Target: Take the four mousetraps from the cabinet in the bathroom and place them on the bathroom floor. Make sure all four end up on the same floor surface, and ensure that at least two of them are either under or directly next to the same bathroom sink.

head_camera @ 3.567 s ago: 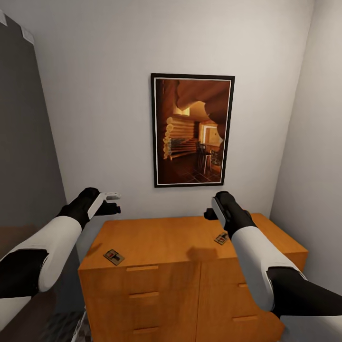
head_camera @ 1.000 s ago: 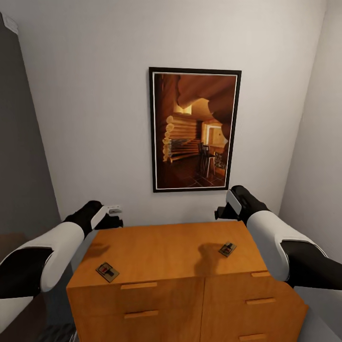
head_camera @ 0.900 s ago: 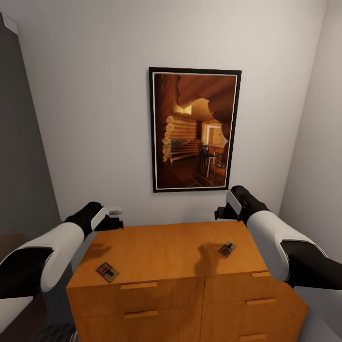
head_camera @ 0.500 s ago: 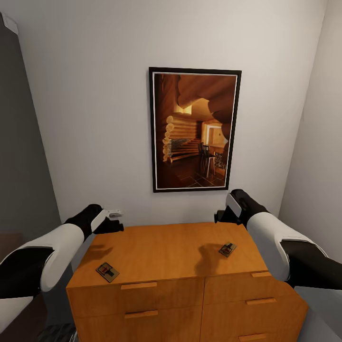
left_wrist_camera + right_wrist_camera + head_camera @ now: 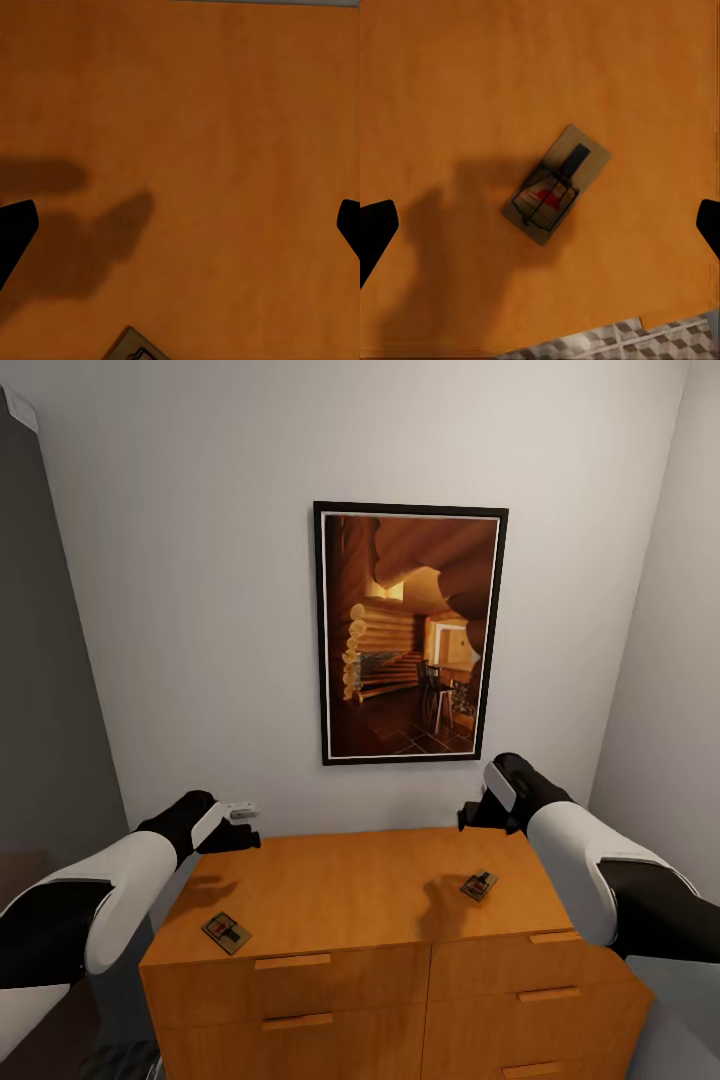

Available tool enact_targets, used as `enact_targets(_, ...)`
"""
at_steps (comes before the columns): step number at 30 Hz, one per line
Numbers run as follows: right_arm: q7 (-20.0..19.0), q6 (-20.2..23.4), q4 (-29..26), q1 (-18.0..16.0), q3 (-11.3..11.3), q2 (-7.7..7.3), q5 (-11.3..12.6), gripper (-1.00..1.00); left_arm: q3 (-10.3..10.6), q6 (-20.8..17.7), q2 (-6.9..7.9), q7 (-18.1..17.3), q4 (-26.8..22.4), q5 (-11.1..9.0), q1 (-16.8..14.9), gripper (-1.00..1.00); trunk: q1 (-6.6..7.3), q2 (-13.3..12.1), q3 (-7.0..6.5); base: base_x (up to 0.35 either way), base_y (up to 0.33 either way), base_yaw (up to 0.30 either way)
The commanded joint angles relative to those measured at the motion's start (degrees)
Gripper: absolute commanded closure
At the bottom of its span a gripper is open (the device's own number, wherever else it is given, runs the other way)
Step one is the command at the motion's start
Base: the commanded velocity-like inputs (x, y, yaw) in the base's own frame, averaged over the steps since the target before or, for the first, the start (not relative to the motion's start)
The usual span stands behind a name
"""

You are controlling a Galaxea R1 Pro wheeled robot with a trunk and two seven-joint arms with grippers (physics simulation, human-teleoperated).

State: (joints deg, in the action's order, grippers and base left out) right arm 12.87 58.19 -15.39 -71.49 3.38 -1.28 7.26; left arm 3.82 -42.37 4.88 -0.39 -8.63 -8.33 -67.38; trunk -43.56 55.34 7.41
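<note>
Trap: you are looking at a small brown wooden mousetrap with dark wire and a red patch (image 5: 556, 184), lying askew on the flat orange-brown wooden cabinet top (image 5: 450, 90).
Fingers: your black fingertips (image 5: 375, 229) are standing wide apart.
Floor: cube-patterned tiles (image 5: 615, 341) are showing past the cabinet's edge.

No readable text, label, brand, number or sign appears anywhere: not on the framed cabin picture (image 5: 410, 633), the cabinet (image 5: 350, 890), or either mousetrap (image 5: 556, 184) lying on it.

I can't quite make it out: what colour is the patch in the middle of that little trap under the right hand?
Red, under dark wire, on the mousetrap; clearest in the right wrist view.
</note>
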Motion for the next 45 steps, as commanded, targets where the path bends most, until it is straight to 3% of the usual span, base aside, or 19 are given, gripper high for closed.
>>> enact_targets(1, 0.58, 0.55, -0.08, -0.4, 0.31, -0.1, 0.62, -1.0, 0.43, -0.27, 0.04, -0.04, -0.08, -0.46, -0.03, -1.0, -0.01, 0.06, 0.09, 0.0, 0.0, 0.0)
enact_targets(10, -0.64, 1.81, -0.25, -2.34, 0.31, -2.43, 0.65, -1.0, 0.48, 1.28, -0.01, 0.02, -0.02, -0.44, -0.03, -1.0, -0.01, 0.06, 0.09, 0.0, 0.0, 0.0)
enact_targets(16, -1.74, 1.81, -0.32, -4.36, 0.32, -3.12, 0.65, -1.0, 0.5, 3.59, -0.04, 0.16, 0.85, -0.39, -0.03, -1.0, -0.01, 0.06, 0.09, 0.0, 0.0, 0.0)
enact_targets(45, -2.15, 1.81, 0.01, -5.68, 0.21, -2.76, 0.66, -1.0, 0.5, 4.65, -0.04, 0.35, 1.85, -0.19, -0.03, -1.0, -0.01, 0.06, 0.09, 0.04, 0.0, 0.0)
